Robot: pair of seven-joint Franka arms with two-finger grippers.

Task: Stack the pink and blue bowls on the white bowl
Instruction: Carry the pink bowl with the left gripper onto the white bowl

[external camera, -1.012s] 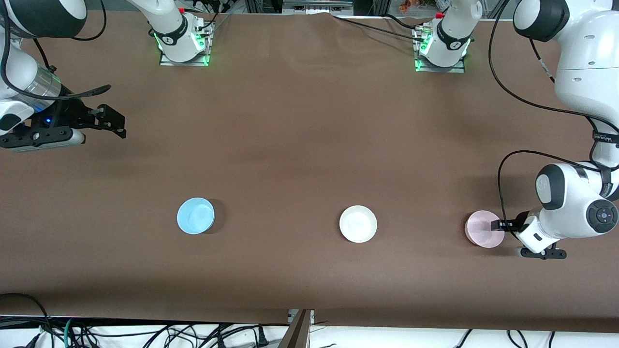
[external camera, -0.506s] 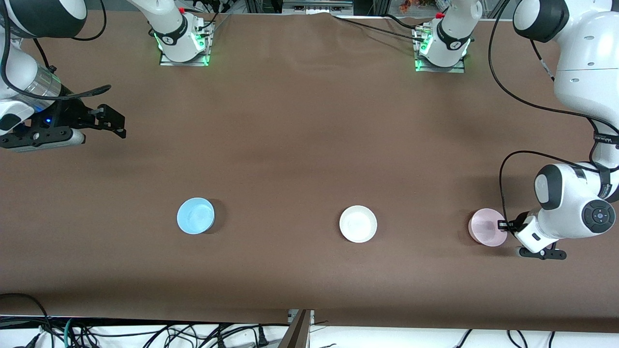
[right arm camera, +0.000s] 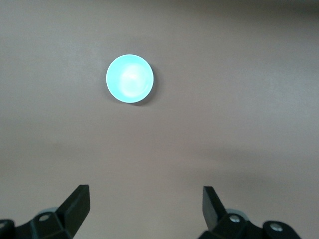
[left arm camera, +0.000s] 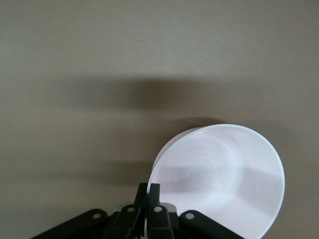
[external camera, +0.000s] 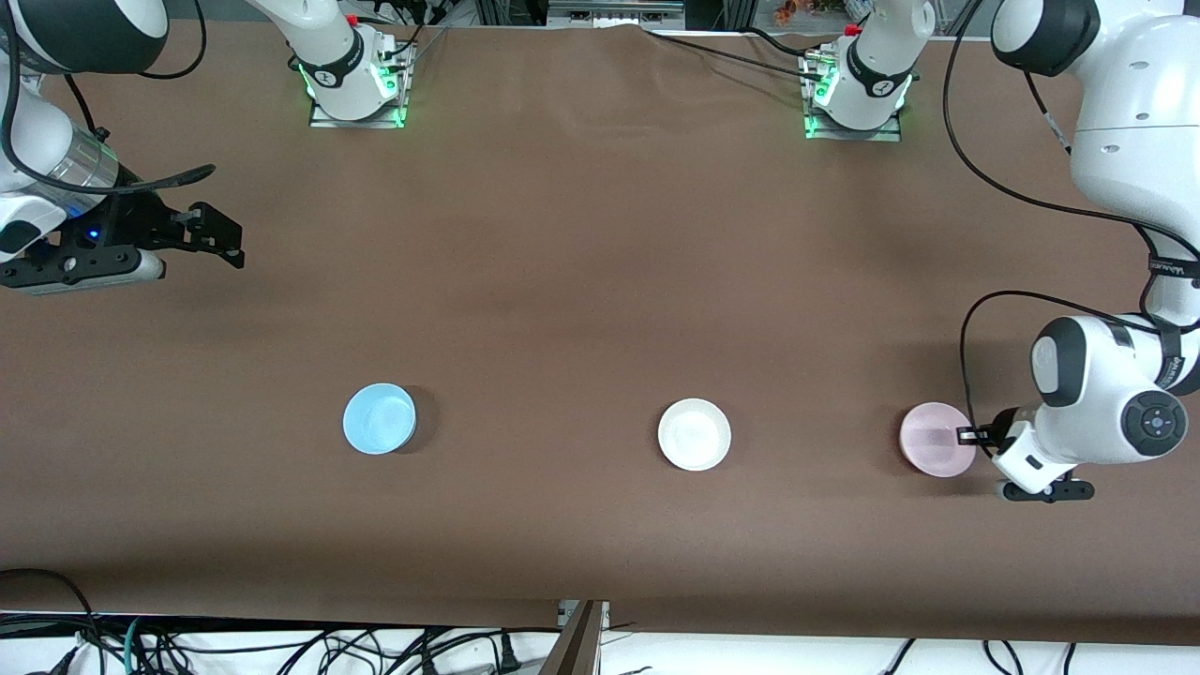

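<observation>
The pale pink bowl [external camera: 936,452] is at the left arm's end of the table. My left gripper [external camera: 966,437] is shut on its rim. In the left wrist view the bowl [left arm camera: 219,174] looks whitish and tilted, with the rim pinched between the fingers [left arm camera: 148,191], and a shadow lies under it. The white bowl [external camera: 694,434] stands on the table in the middle. The sky blue bowl [external camera: 379,418] stands toward the right arm's end, also in the right wrist view [right arm camera: 129,78]. My right gripper [external camera: 220,239] is open and empty, waiting above the table at the right arm's end.
The brown table cloth [external camera: 581,281] carries only the three bowls, which lie in one row. The arm bases [external camera: 352,84] stand at the table's edge farthest from the front camera. Cables hang below the near edge [external camera: 281,647].
My left gripper has closed on the pink bowl's rim, and the bowl has shifted slightly, first away from the white bowl and then back toward it. The right arm has not moved.
</observation>
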